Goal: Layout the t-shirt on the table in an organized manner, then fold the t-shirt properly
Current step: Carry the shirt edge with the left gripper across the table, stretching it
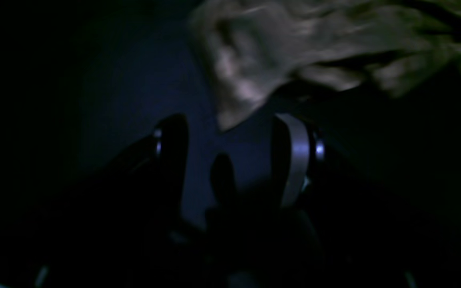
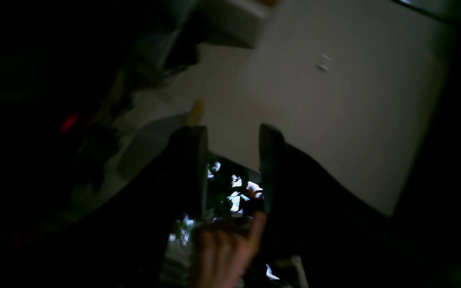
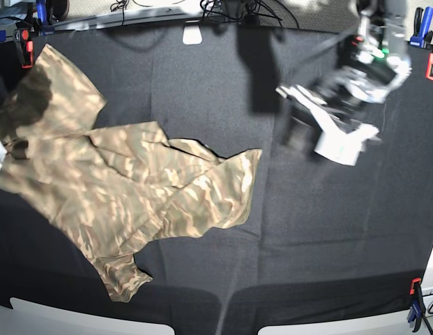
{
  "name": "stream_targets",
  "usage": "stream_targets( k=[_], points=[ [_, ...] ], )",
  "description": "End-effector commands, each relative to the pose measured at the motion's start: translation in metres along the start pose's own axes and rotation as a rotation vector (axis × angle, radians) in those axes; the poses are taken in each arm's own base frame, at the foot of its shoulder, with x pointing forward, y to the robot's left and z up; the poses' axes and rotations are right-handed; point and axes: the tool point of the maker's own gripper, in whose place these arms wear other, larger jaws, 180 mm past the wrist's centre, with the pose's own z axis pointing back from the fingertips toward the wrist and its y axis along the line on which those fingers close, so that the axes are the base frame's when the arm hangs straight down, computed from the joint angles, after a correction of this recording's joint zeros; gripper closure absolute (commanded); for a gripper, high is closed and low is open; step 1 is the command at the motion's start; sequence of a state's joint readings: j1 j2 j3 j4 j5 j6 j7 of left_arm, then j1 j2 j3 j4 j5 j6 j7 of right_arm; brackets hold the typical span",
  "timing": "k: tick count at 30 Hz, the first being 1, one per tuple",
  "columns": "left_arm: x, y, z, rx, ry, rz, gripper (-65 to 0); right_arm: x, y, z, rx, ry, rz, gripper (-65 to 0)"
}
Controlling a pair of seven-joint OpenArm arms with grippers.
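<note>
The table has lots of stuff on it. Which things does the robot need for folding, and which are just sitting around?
For the job:
- t-shirt, lying crumpled
- table, covered in black cloth
- left claw, above the table

Just lying about:
- red and blue clamps at the table's edges
- cables past the far edge

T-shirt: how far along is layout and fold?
Done: little. The t-shirt lies on the table, rumpled, spilling toward the edge on the base view's left, with overlapping flaps and no tidy fold. In hand: nothing visibly gripped. The left claw is open above the cloth, with shirt fabric just beyond it; the right claw points off toward the room, jaws apart. Left: flatten it out, then the whole fold.
</note>
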State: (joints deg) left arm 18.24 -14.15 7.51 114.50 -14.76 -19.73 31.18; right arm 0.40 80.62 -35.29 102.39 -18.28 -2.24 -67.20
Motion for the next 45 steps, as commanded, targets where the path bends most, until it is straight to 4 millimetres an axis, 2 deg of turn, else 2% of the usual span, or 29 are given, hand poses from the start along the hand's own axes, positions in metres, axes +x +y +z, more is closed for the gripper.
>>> stream_targets(
  k=[1, 4, 6, 11, 16, 19, 22, 25, 33, 36, 42, 45],
  points=[
    [0.019, -0.007, -0.003, -0.023, -0.083, -0.021, -31.2, -0.012, -0.035, -0.003, -0.100, 0.034, -0.040, -21.0],
    [0.024, -0.025, -0.018, -0.068, -0.126, -0.105, -31.1, -0.015, -0.063, -0.005, -0.159, 0.045, -0.123, -21.0],
    [0.017, -0.031, -0.032, -0.074, -0.093, -0.181, -31.1, -0.017, -0.078, -0.006, -0.182, 0.053, -0.167, -21.0],
    [-0.012, -0.015, -0.065, 0.014, 0.016, -0.311, -31.1, -0.024, -0.105, -0.007, -0.196, 0.062, -0.272, -21.0],
    [-0.035, -0.008, -0.082, 0.050, 0.090, -0.363, -31.1, -0.027, -0.116, -0.007, -0.208, 0.064, -0.312, -21.0],
    [-0.035, -0.004, -0.084, 0.109, 0.092, -0.420, -31.1, -0.024, -0.115, -0.008, -0.204, 0.058, -0.314, -21.0],
    [-0.032, -0.014, -0.086, 0.104, 0.068, -0.453, -31.1, -0.017, -0.106, -0.011, -0.182, 0.053, -0.328, -21.0],
    [-0.022, -0.004, -0.087, 0.206, 0.051, -0.512, -31.1, -0.005, -0.093, -0.014, -0.146, 0.046, -0.350, -21.0],
    [-0.019, -0.011, -0.092, 0.231, 0.066, -0.516, -31.1, 0.028, -0.075, -0.011, -0.090, -0.016, -0.397, -21.0],
    [-0.025, -0.009, -0.093, 0.229, 0.084, -0.519, -31.1, 0.036, -0.073, -0.010, -0.080, -0.039, -0.406, -21.0],
    [-0.056, 0.005, -0.109, 0.214, 0.177, -0.482, -31.1, 0.040, -0.070, -0.010, -0.058, -0.055, -0.415, -21.0],
    [-0.052, 0.010, -0.115, 0.216, 0.175, -0.468, -31.1, 0.040, -0.070, -0.010, -0.058, -0.056, -0.415, -21.0]
  ],
)
